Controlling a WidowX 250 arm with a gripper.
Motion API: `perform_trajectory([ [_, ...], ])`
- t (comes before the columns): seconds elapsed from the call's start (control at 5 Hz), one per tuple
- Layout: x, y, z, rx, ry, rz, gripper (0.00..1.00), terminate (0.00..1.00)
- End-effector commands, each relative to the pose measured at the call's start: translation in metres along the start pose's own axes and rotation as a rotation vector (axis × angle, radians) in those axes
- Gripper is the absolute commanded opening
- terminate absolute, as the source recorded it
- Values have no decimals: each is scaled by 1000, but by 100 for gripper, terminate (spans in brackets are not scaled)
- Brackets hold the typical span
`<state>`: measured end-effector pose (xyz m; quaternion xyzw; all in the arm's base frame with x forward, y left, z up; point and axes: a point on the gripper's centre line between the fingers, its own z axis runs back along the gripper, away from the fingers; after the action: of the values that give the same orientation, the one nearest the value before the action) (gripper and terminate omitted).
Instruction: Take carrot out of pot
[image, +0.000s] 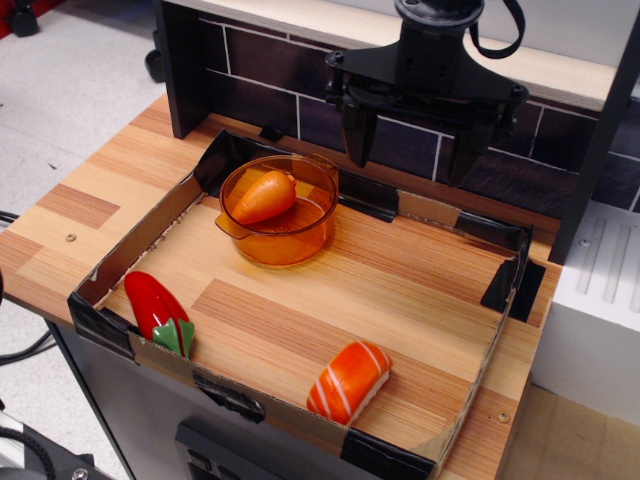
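Observation:
The orange toy carrot (265, 196) lies tilted inside the round amber pot (285, 243), which stands at the back left of the wooden tray floor. The pot's small handle lip points to the left. My black gripper (408, 157) hangs above the tray's back edge, to the right of the pot and higher than it. Its two fingers are spread wide apart with nothing between them. It is apart from the pot and the carrot.
A low cardboard wall (300, 415) with black tape rings the tray. A glossy red pepper with green stem (158, 309) lies at the front left. An orange sushi piece with white stripes (348, 381) lies at the front. A dark tiled backsplash (270, 70) stands behind.

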<state>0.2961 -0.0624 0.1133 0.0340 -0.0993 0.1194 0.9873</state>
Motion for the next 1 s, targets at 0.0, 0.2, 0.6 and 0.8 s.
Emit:
perform_trajectory([
  [0.0, 0, 0, 0, 0, 0, 0, 100, 0],
  [0.2, 5, 24, 10, -50, -7, -114, 100, 0],
  [0.6, 28, 86, 21, -76, -34, -316, 100, 0],
  [0.8, 33, 99, 1, -72, 32, -402, 100, 0],
])
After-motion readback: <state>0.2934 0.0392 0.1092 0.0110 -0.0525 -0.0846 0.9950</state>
